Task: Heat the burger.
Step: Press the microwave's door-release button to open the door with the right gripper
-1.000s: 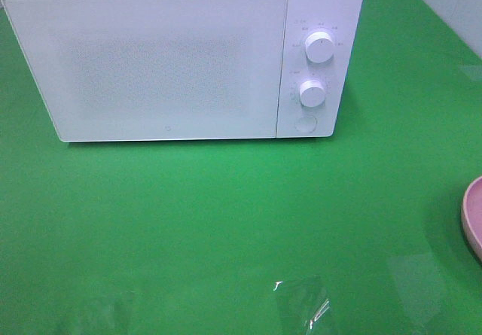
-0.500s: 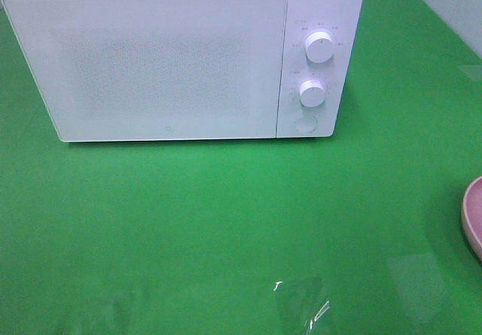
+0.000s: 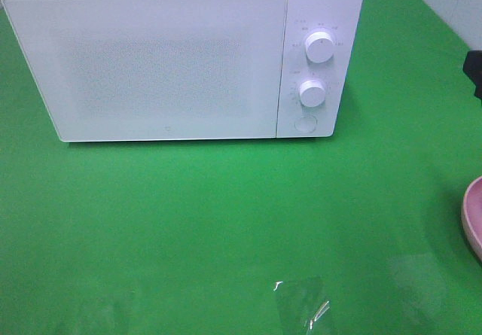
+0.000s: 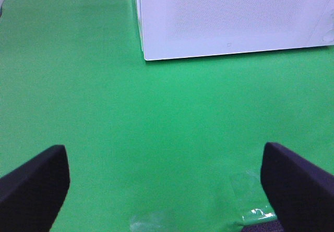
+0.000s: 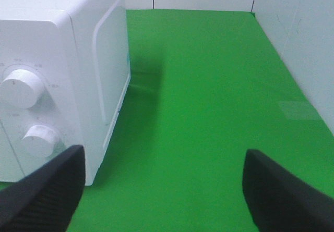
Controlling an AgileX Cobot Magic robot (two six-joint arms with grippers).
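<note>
The burger is out of view in every frame. A white microwave [image 3: 181, 60] stands at the back of the green table with its door shut; two round knobs [image 3: 319, 47] and a button sit on its right panel. In the left wrist view my left gripper [image 4: 167, 190] hangs open over bare green cloth, short of the microwave's [image 4: 229, 18] front. My right gripper [image 5: 164, 190] is open and empty too, to the right of the microwave's [image 5: 62, 75] knob side. A dark piece of the right arm [image 3: 474, 70] shows at the overhead view's right edge.
The rim of a pink plate [image 3: 473, 216] pokes in at the right edge. Shiny clear tape patches [image 3: 301, 305] lie on the cloth near the front. A white wall [image 5: 297, 44] bounds the table on the right and at the back.
A dark piece of the right arm has come into view at the right edge of the overhead view. The microwave and the plate have not moved.
</note>
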